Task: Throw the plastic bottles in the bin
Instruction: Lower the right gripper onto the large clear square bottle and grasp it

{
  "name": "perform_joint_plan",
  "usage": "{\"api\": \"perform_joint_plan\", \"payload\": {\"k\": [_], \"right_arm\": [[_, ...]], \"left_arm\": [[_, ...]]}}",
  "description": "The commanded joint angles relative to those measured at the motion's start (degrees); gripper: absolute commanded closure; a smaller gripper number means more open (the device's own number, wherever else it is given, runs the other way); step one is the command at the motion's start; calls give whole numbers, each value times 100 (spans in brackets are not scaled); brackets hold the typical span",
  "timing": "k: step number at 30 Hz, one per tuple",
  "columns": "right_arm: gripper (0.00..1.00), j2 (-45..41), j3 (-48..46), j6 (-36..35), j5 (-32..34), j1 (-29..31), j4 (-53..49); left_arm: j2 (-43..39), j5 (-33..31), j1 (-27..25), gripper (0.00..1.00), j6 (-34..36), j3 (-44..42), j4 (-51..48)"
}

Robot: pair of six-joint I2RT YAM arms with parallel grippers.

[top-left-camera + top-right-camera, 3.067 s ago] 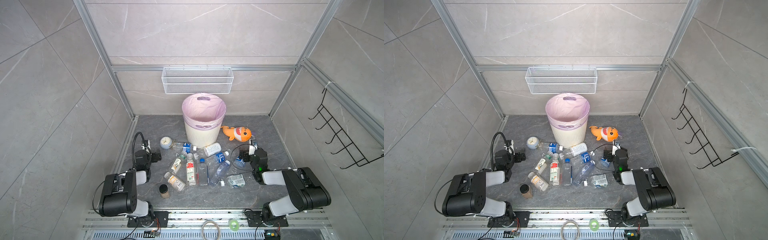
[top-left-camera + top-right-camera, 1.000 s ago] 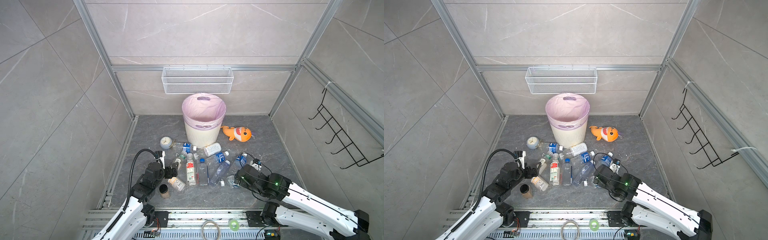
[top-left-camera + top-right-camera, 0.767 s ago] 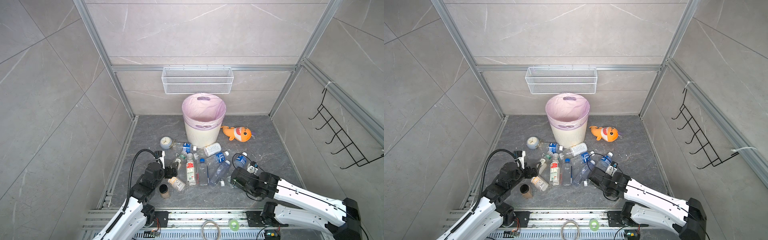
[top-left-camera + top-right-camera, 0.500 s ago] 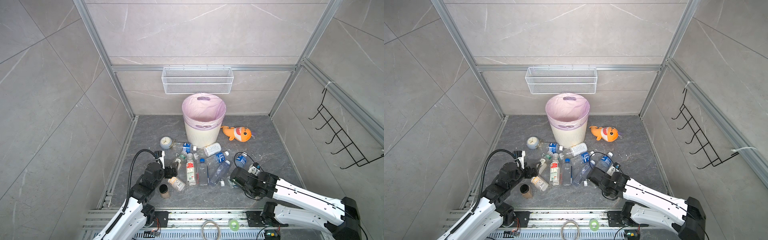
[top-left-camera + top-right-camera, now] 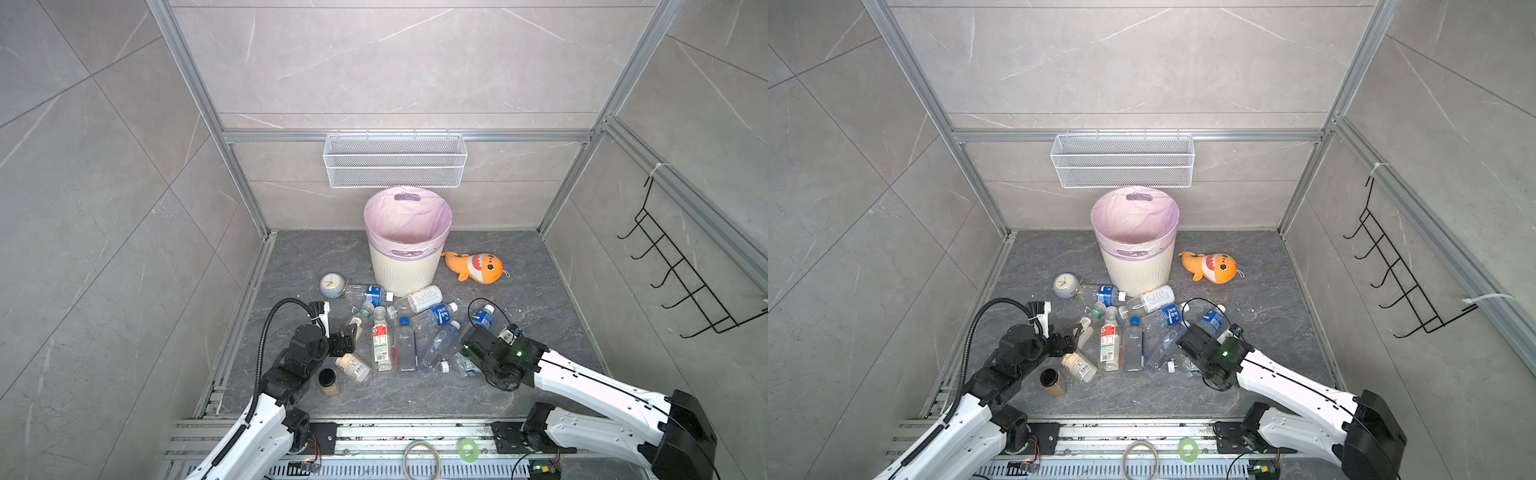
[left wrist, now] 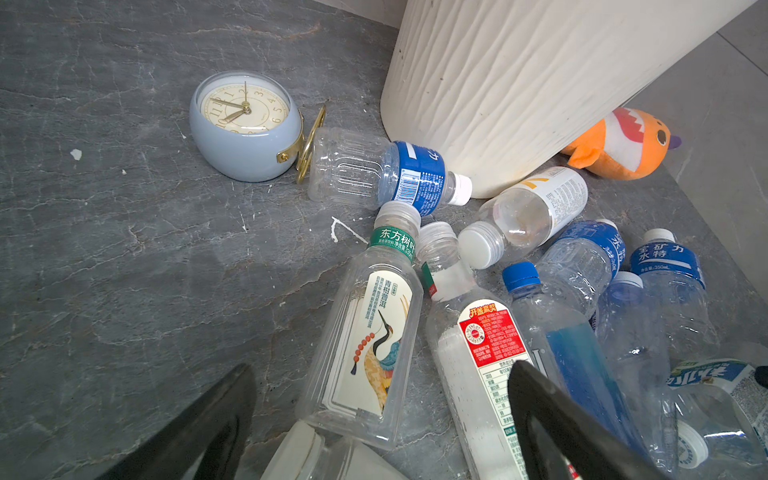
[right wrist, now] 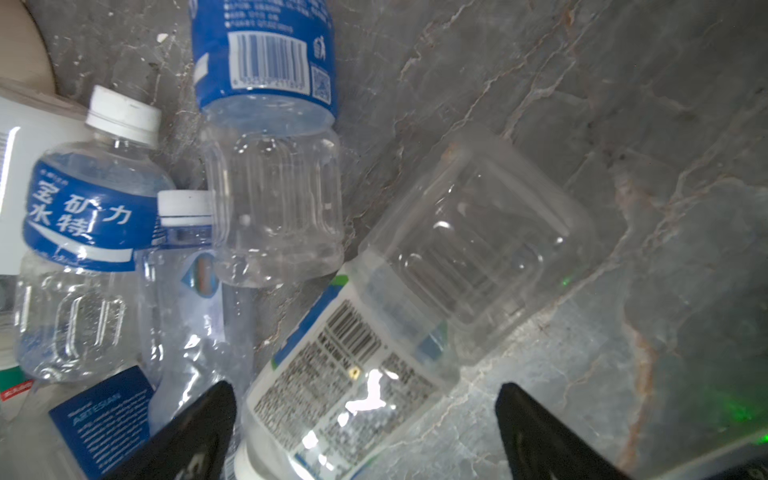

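Several plastic bottles (image 5: 399, 332) (image 5: 1129, 336) lie in a heap on the grey floor in front of the bin (image 5: 406, 266) (image 5: 1138, 266), which stands upright with a pink liner. My left gripper (image 5: 348, 333) (image 6: 380, 368) is open low at the heap's left edge, its fingers either side of the base of a crane-label bottle (image 6: 370, 332) and beside a red-label bottle (image 6: 478, 365). At the heap's right edge my right gripper (image 5: 464, 356) (image 7: 365, 386) is open over a crushed white-label bottle (image 7: 374, 353). Nothing is held.
A pale-blue clock (image 5: 331, 285) lies left of the bin and an orange plush shark (image 5: 476, 267) right of it. A black-lidded jar (image 5: 328, 381) stands near my left arm. A wire basket (image 5: 395, 160) hangs on the back wall and a black hook rack (image 5: 685, 270) on the right wall.
Both arms have come from their folded rest poses to the bottle heap. In the last second the right gripper edged left toward the crushed bottle; the left stayed put.
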Motion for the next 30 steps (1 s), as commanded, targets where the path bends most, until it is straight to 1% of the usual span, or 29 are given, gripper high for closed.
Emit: {"api": "perform_joint_plan", "payload": {"k": [1, 6, 11, 22, 25, 28, 30], "right_arm": [[0, 241, -128, -430, -366, -242, 410], [0, 503, -106, -613, -431, -286, 459], [1, 489, -271, -813, -427, -351, 420], [17, 537, -324, -1180, -239, -460, 245], [17, 637, -328, -1384, -257, -588, 289], [14, 823, -352, -1608, -381, -737, 421], [14, 912, -356, -1702, -392, -748, 497]], "left_arm": [[29, -62, -3, 3, 123, -6, 193], [69, -89, -3, 4, 118, 3, 190], [130, -97, -4, 4, 114, 12, 226], [188, -89, -4, 4, 119, 17, 245], [219, -102, -3, 4, 112, 29, 241], [246, -115, -3, 4, 110, 38, 246], [255, -121, -3, 4, 108, 38, 246]]}}
